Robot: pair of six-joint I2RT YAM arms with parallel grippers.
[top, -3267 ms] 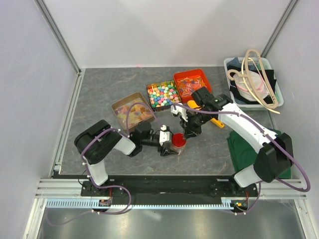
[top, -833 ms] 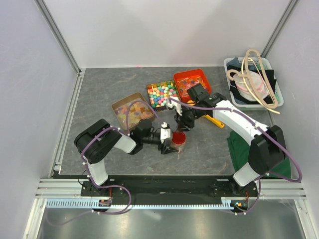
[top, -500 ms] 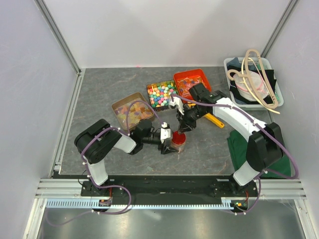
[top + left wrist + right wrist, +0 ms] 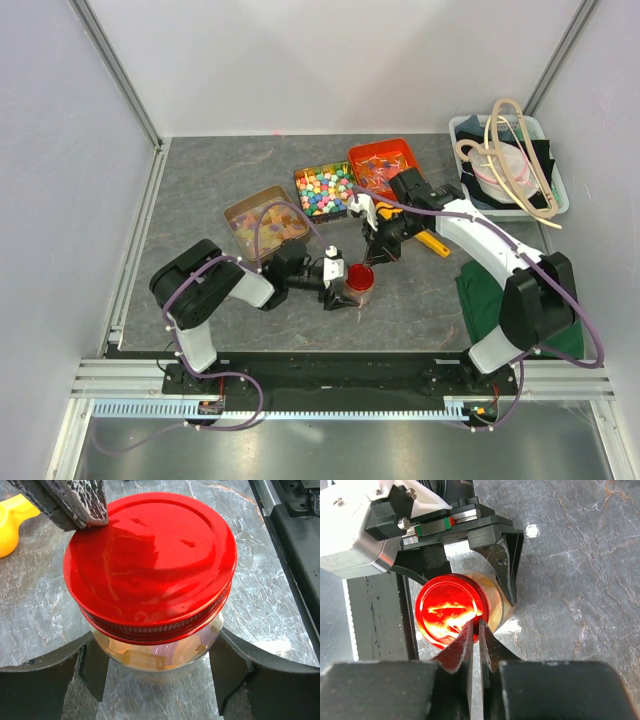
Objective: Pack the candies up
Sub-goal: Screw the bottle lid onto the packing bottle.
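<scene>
Grey marbled table (image 4: 200, 180). Near centre, left gripper (image 4: 160, 667) grasps jar (image 4: 160, 655); candies (image 4: 145, 657) inside under red lid (image 4: 150, 565). Right gripper (image 4: 476, 635) clenched, empty, at lid's edge, contact unclear. Capping step, seemingly. Next move calls for twisting lid tight, jar held steady.

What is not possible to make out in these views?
- How full the jar is: left wrist view, the red lid covers most of it.
- Whether the right end effector touches the lid: right wrist view, fingertips overlap it.
- Single pastel candies: top view, too small.
</scene>
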